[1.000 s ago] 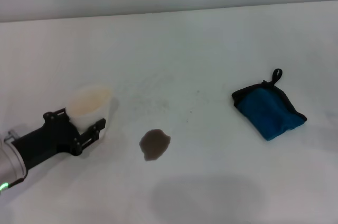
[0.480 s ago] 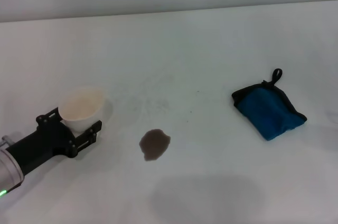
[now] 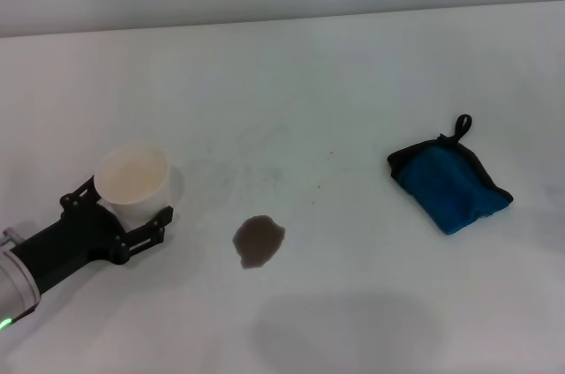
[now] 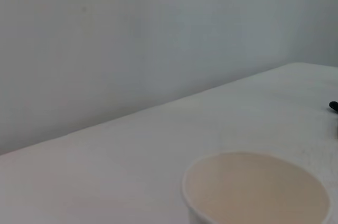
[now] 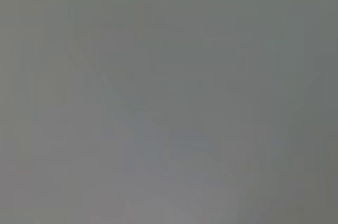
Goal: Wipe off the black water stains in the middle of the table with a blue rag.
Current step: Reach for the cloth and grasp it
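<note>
the left arm (image 3: 35, 259) ran out past the head view's edge beside the white cup (image 3: 132, 182), so only its forward part showed. the cup's lower wall was hidden behind the left gripper (image 3: 119, 215). in the left wrist view the cup (image 4: 259, 192) was cut off at the picture's edge, its base unseen. a small black bit (image 4: 333, 106) beyond the cup was cut off and too small to identify. the right wrist view was a featureless grey blur.

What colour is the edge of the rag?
Black, around the blue rag; the head view shows it best.
</note>
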Controlling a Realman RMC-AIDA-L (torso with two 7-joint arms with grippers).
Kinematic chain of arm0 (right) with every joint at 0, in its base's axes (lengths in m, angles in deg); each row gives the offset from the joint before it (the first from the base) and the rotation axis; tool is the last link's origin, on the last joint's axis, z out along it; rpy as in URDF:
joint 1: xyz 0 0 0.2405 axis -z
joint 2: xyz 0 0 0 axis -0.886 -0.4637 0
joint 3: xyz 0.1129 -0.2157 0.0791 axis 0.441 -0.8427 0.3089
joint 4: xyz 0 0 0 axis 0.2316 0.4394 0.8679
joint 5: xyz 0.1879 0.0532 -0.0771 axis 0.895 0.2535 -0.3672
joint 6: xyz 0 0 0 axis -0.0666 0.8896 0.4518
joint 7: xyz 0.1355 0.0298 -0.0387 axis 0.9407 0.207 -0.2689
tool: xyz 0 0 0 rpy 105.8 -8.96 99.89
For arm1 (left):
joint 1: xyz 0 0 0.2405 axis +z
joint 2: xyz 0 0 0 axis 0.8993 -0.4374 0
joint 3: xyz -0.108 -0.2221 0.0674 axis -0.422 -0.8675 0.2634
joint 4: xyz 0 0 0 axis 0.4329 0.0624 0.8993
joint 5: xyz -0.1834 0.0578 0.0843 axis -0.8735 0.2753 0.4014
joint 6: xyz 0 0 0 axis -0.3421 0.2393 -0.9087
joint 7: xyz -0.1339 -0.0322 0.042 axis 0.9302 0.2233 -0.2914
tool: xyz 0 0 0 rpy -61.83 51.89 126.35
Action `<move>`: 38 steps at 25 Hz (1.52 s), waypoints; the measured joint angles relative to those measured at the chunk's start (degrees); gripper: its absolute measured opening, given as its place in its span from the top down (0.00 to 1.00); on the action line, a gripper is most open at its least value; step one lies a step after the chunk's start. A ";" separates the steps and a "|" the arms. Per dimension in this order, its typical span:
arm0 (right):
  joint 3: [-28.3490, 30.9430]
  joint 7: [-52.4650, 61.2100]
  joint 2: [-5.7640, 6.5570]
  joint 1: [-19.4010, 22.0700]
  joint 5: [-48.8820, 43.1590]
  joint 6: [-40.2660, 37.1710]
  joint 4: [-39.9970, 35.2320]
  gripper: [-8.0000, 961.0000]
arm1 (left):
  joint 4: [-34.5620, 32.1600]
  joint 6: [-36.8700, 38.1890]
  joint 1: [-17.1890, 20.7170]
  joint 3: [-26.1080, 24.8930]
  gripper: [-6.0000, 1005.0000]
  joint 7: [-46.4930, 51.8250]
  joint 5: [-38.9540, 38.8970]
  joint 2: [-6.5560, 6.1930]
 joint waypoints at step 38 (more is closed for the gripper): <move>-17.85 99.24 7.67 0.84 -47.46 -3.12 -43.53 0.50 | 1.84 13.84 13.42 0.01 0.13 -7.86 -24.22 -0.46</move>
